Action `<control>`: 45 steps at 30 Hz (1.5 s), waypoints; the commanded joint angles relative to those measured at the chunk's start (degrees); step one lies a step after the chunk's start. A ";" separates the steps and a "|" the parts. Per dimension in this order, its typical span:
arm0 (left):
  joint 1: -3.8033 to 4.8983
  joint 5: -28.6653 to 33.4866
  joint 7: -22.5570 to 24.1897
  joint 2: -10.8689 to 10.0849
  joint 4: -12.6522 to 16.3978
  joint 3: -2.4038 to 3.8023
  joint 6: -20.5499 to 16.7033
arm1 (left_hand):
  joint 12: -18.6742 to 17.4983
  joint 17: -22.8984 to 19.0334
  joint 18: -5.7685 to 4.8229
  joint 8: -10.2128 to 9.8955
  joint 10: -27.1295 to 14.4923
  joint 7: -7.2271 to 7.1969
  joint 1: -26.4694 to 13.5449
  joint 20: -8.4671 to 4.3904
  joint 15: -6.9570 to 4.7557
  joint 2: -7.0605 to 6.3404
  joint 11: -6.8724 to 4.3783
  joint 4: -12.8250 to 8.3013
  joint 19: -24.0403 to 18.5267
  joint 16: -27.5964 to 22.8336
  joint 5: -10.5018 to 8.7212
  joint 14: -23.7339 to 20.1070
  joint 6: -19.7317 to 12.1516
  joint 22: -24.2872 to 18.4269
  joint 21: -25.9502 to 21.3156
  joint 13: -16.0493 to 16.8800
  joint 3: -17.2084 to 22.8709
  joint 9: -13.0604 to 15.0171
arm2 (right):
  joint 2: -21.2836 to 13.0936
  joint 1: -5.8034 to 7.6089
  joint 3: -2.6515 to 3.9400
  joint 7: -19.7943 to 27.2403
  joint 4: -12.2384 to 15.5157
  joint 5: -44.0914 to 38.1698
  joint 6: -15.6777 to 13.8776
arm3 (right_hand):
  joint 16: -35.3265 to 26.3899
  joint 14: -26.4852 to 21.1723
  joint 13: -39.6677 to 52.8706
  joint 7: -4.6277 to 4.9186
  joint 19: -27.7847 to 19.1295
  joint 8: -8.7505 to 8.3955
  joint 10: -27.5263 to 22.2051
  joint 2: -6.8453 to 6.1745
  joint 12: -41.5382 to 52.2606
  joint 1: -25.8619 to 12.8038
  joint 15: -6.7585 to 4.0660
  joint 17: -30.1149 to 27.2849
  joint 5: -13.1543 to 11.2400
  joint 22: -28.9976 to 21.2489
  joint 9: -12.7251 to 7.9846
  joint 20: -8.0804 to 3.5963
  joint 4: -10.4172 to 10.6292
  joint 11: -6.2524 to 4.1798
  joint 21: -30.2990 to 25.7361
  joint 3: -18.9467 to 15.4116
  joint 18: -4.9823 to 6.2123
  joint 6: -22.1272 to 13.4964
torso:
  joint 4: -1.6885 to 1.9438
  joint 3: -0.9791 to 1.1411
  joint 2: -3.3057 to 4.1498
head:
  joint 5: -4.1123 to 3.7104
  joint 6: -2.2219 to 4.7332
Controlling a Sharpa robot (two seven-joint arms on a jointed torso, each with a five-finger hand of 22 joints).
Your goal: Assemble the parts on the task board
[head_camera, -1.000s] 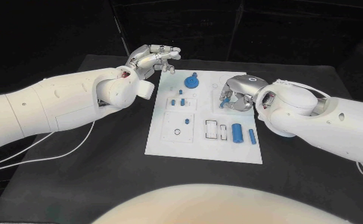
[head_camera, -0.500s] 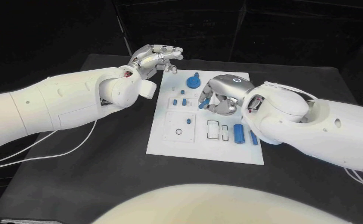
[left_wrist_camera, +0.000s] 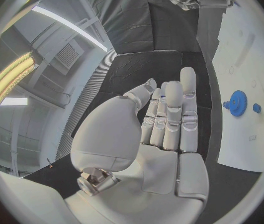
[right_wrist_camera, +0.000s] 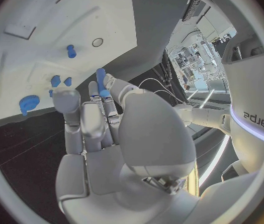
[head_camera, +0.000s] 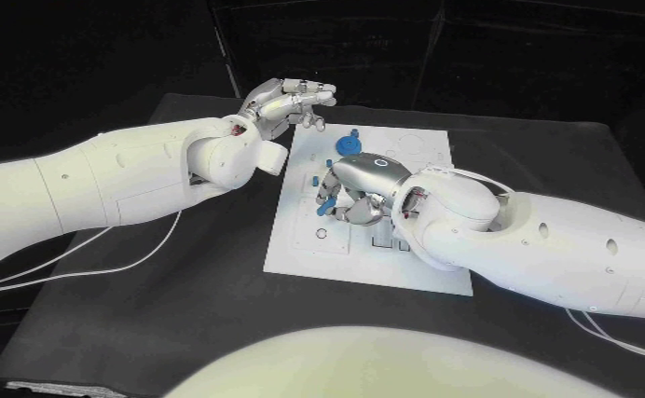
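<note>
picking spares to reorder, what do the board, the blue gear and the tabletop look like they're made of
Board: rigid white plate, matte, probably plastic; crisp cut recesses and flat even edges.
Gear: solid uniform blue with moulded-looking teeth and a slight sheen, likely plastic, possibly printed.
Tabletop: matte black, no glare, soft rounded corners; looks like a cloth or foam covering, but hard to tell.
</note>
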 commanded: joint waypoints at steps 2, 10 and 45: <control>0.14 0.07 0.51 0.09 0.01 0.06 0.76 | 0.34 0.04 0.71 0.36 -0.46 0.15 -0.20 -0.06 0.02 -0.28 0.00 0.12 0.28 -0.31 0.20 -0.30 -0.37 -0.07 -0.39 -0.09 0.32 -0.07 | 0.85 -0.63 0.03 1.89 -1.35 0.16 1.60 | 0.06 0.92 0.07 0.30 0.14 -0.38 1.88 -0.20 -0.25 0.25 -0.25 -0.09 0.39 -0.03 -0.09 0.14 -0.51 -1.54 0.39 0.05 -1.13 -0.07 | 0.04 0.02 -0.03 | 0.20 0.01; 0.14 0.07 0.51 0.23 -0.08 0.07 0.76 | 0.34 0.04 0.71 0.36 -0.46 0.15 -0.20 -0.06 0.02 -0.28 0.00 0.12 0.28 -0.31 0.20 -0.30 -0.37 -0.07 -0.39 -0.09 0.32 -0.07 | 2.12 -1.73 0.02 2.35 -3.42 -1.26 2.74 | 0.05 0.91 0.07 0.34 0.09 -0.43 1.82 -0.17 -0.32 0.18 -0.22 -0.14 0.47 -0.04 -0.11 0.16 -0.57 -1.49 0.40 0.13 -1.13 -0.12 | -0.02 0.07 0.01 | 0.62 0.01; 0.15 0.07 0.44 0.37 -0.15 0.07 0.79 | 0.38 -0.03 0.71 0.38 -0.54 0.17 -0.20 -0.05 0.03 -0.25 0.02 0.11 0.29 -0.32 0.20 -0.34 -0.44 -0.08 -0.41 -0.10 0.38 -0.07 | 3.69 -2.56 -0.08 1.88 -6.07 -2.75 8.60 | -0.11 0.82 0.11 0.41 -0.11 -0.52 1.71 -0.10 -0.48 -0.09 -0.14 -0.49 0.57 -0.30 -0.14 0.21 -0.66 -1.41 0.29 0.23 -1.08 -0.18 | -0.02 0.03 -0.01 | 1.11 0.01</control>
